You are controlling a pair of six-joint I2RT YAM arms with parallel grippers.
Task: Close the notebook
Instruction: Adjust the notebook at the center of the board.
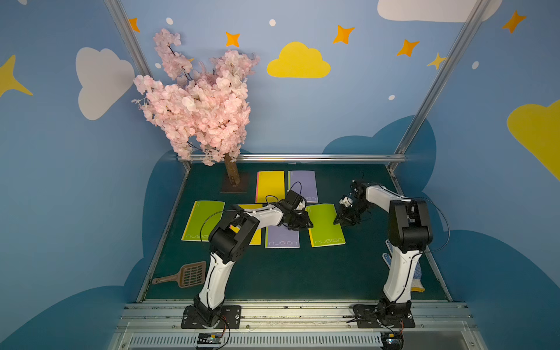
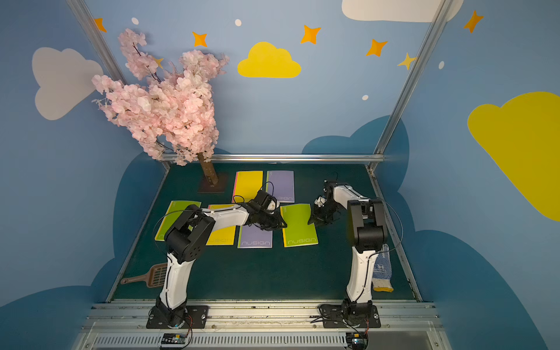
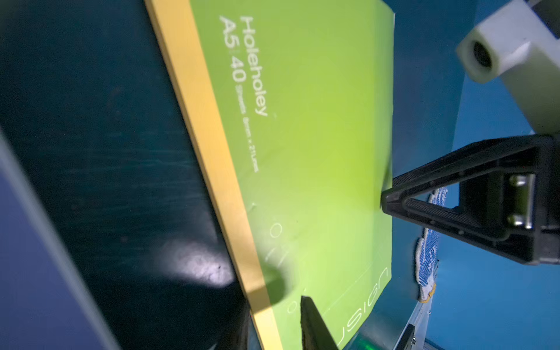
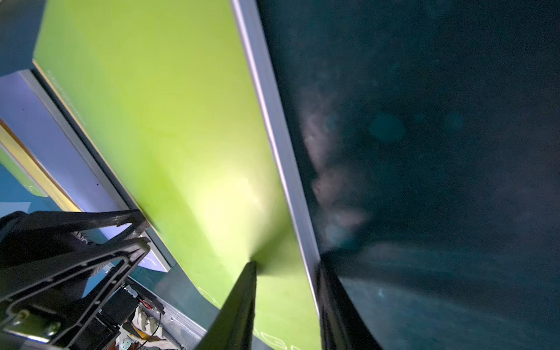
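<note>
The green notebook [image 1: 325, 225] lies cover-up, rightmost in the near row — long axis near-to-far, logo end near, yellow spine left. The right gripper [image 1: 337, 220] straddles its right edge, the left gripper [image 1: 308, 225] sits at the spine — I cannot tell whether either clamps.

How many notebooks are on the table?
6. Back pair: back yellow, back purple. Front row: left green, front yellow, front purple, right green. The left arm may hide more.

Both top views were evenly lit and fairly sharp, with wide-angle stretch toward the edges. The wrist views were dimmer and smeared; glare pooled on the green notebook [image 4: 181, 151] and dark worktop [image 3: 194, 263].
</note>
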